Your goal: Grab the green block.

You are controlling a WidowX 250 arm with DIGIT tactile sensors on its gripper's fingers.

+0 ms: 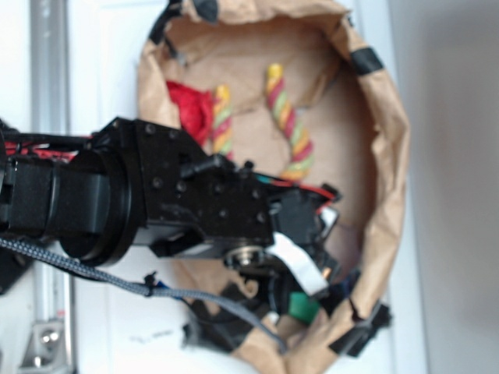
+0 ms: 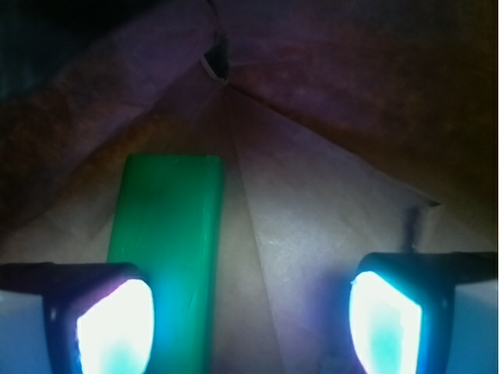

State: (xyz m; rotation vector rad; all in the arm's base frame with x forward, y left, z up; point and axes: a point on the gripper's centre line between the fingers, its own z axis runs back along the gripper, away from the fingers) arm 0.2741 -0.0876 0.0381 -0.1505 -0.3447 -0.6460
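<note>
No readable writing or brand marks can be made out anywhere. The gripper (image 2: 249, 312) is spread wide in the wrist view, nothing held between the 2 glowing fingertips (image 2: 117, 327). The green block (image 2: 165, 249) is laid flat on the paper, lengthwise, stretching from about 11 o'clock down to 7 o'clock, its lower end running just beside the left fingertip, partly tucked behind it; most of the gap toward 3 o'clock is bare paper. In the exterior view the block (image 1: 302, 308) is only glimpsed under the arm at 5 o'clock. The brown paper bag (image 1: 390, 156) wall is curled up close around, and the twisted rope (image 1: 290, 125) is lying well apart at 12 o'clock.
</note>
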